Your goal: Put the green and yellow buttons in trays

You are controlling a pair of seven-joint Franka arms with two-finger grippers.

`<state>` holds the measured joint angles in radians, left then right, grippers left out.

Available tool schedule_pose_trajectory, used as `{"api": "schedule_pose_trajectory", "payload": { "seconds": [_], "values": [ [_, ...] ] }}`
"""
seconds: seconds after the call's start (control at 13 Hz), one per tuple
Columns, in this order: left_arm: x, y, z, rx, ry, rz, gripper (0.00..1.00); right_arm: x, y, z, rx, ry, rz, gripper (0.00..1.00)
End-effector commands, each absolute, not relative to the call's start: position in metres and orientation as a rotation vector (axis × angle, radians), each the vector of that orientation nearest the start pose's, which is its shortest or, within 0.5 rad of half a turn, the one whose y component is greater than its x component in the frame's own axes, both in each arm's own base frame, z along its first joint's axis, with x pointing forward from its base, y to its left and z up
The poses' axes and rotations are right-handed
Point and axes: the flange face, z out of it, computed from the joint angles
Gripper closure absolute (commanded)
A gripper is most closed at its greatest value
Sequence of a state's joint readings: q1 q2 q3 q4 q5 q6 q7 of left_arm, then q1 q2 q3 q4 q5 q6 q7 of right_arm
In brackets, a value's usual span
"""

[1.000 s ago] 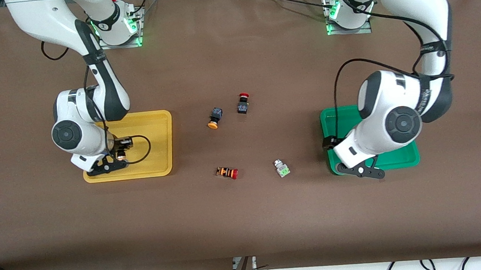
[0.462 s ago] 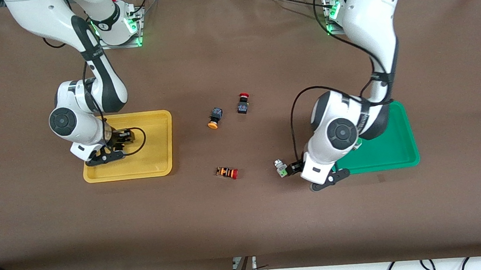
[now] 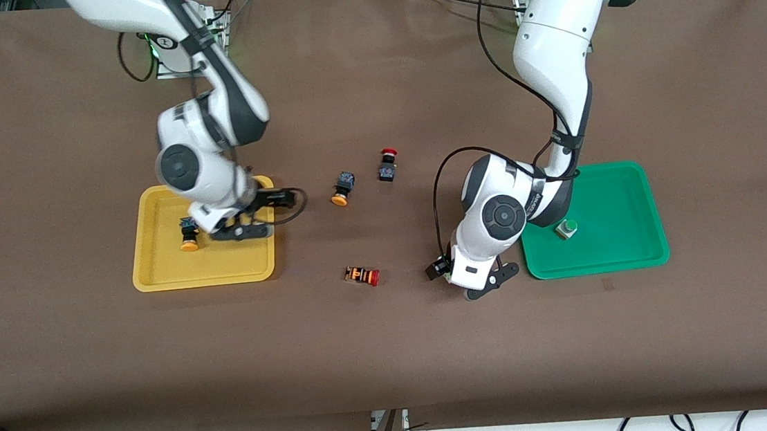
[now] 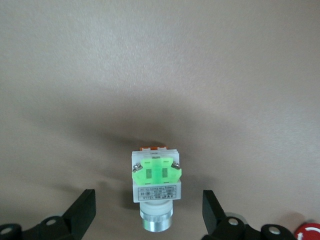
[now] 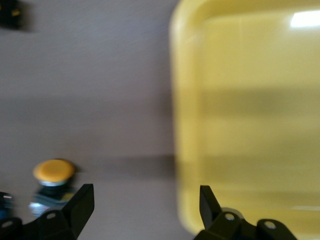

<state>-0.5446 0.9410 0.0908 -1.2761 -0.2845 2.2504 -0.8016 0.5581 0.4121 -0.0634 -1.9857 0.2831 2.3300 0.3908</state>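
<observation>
Green button on the table: lies on its side on the brown table, near the green tray, toward the left arm's end; in the front view the left arm's wrist hides it.
Left gripper: hangs low over that button, fingers spread wide with the pale grey body between them, not touching it.
Handling, green button: looks light, hard and rigid; the round silver collar and cap would likely roll or slip, so the flat sides of the square grey body are the better hold.
Green button in tray: stands cap up inside the green tray.
Yellow button in tray: lies inside the yellow tray, near the right arm's wrist.
Right gripper: over the yellow tray's edge nearest the table's middle, fingers wide apart and empty.
Loose yellow button: lies on its side on the table near the middle, just beside the red button with black body; again the squarish dark body seems the surer hold.
Red button with striped body: lies nearer the front camera than the loose yellow one; no part of the task.
</observation>
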Motion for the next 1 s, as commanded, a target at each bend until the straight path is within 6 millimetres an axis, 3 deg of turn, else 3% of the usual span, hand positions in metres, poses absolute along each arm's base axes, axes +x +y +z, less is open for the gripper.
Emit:
{"api": "schedule_pose_trajectory", "payload": {
  "seconds": [0.0,0.23,0.46,0.54,0.62,0.69,0.77,0.92],
  "values": [
    [0.656,-0.374,0.172,-3.18,-0.714,0.078,0.65,0.504,0.353,0.228,-2.968,0.33,0.15,0.06],
    [0.663,-0.365,0.182,-3.2,-0.589,0.042,1.0,0.469,0.401,0.196,-2.965,0.416,0.102,0.06],
    [0.682,-0.336,0.222,-3.195,-0.63,0.014,1.0,0.459,0.411,0.172,-2.963,0.44,0.06,0.08],
    [0.681,-0.33,0.235,-3.187,-0.594,0.06,1.0,0.456,0.415,0.172,-2.963,0.428,0.057,0.19],
    [0.68,-0.324,0.247,-3.174,-0.524,0.081,1.0,0.456,0.415,0.172,-2.963,0.428,0.059,0.42],
    [0.686,-0.304,0.265,-3.14,-0.485,0.068,1.0,0.457,0.413,0.173,-2.968,0.405,0.06,0.84],
    [0.688,-0.281,0.277,-3.099,-0.433,0.106,1.0,0.46,0.412,0.178,-2.966,0.395,0.054,1.0],
    [0.696,-0.214,0.285,-3.087,-0.164,0.265,0.95,0.473,0.395,0.196,-2.994,0.354,0.083,1.0]
  ]
}}
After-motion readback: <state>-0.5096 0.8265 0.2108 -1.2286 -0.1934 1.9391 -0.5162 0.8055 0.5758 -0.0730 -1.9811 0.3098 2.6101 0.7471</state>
